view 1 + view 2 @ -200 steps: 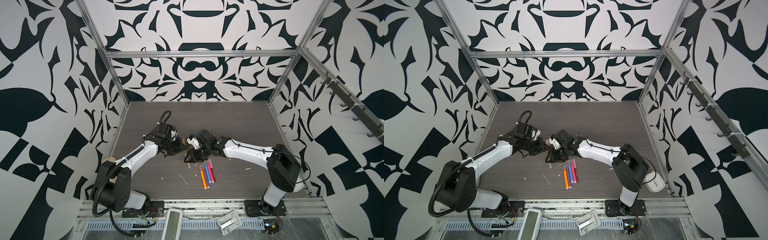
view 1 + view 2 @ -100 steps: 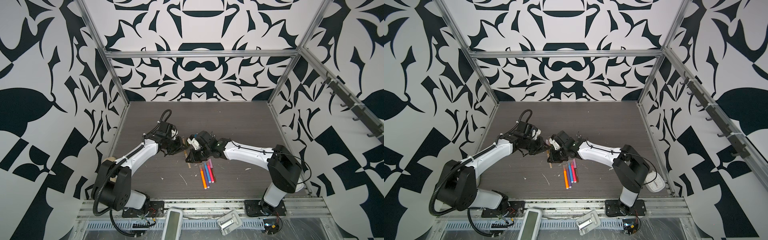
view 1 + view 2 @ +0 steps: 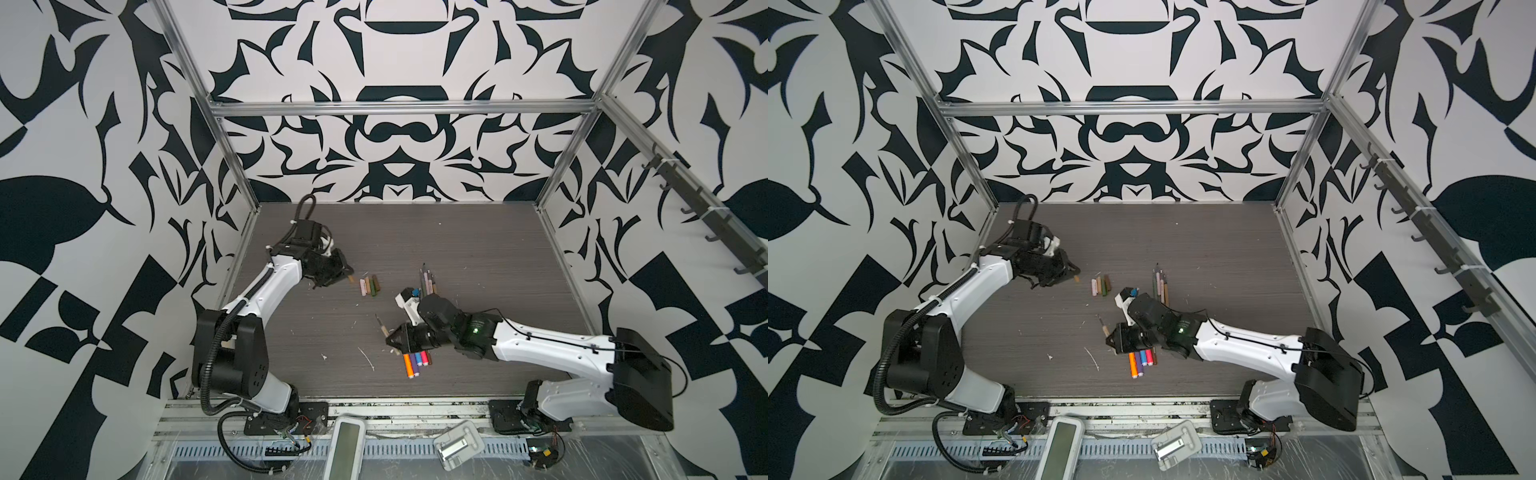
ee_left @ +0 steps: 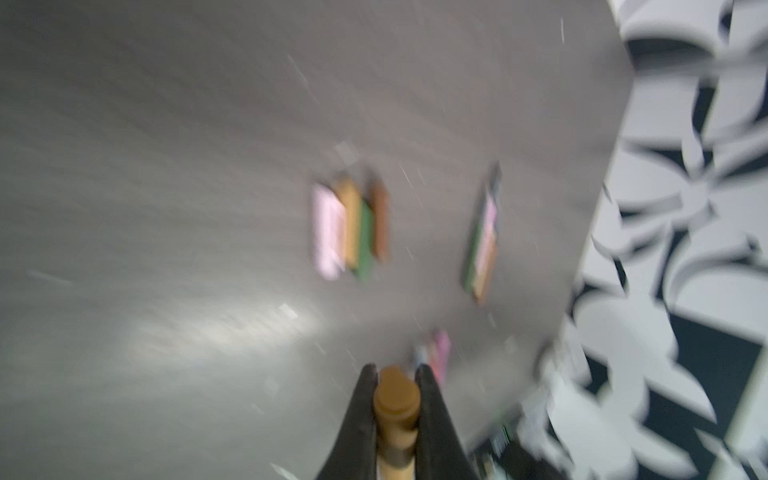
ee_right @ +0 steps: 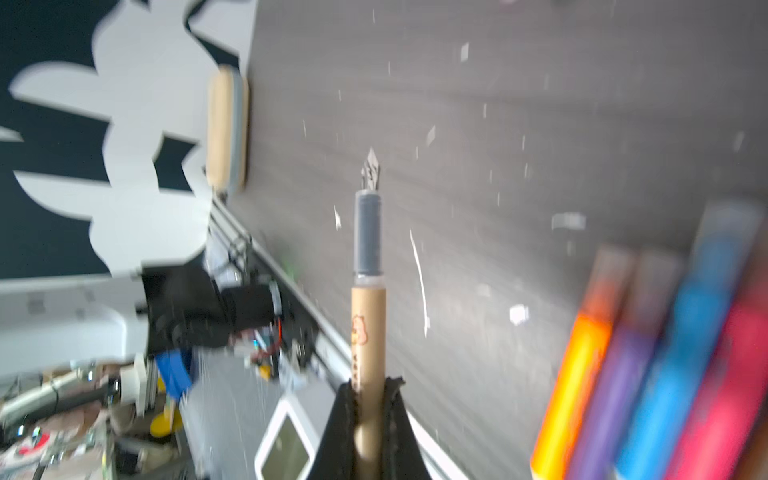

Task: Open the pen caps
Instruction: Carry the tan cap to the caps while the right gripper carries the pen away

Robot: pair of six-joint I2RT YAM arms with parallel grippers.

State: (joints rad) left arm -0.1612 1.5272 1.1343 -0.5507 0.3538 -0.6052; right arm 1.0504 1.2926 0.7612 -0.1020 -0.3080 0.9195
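My left gripper (image 4: 397,374) is shut on a tan pen cap (image 4: 395,399), held left of a row of loose pen caps (image 3: 370,286) lying on the table. My right gripper (image 5: 370,382) is shut on the tan pen (image 5: 368,324), whose grey grip and nib stick out bare. In both top views the right gripper (image 3: 390,338) hovers just behind several capped pens (image 3: 415,361), orange, purple, blue and pink. The left gripper (image 3: 348,276) is well apart from it. Several uncapped pens (image 3: 428,282) lie behind the right wrist.
The dark wood-grain table (image 3: 478,249) carries small white scraps (image 3: 368,359). A white handheld device (image 3: 348,444) and a grey clip (image 3: 457,444) rest on the front rail. Patterned walls and aluminium posts (image 3: 232,153) close in the sides and the back.
The two grippers were close together at mid-table; now they have pulled apart. The left moved left with the cap, the right moved toward the front with the bare pen.
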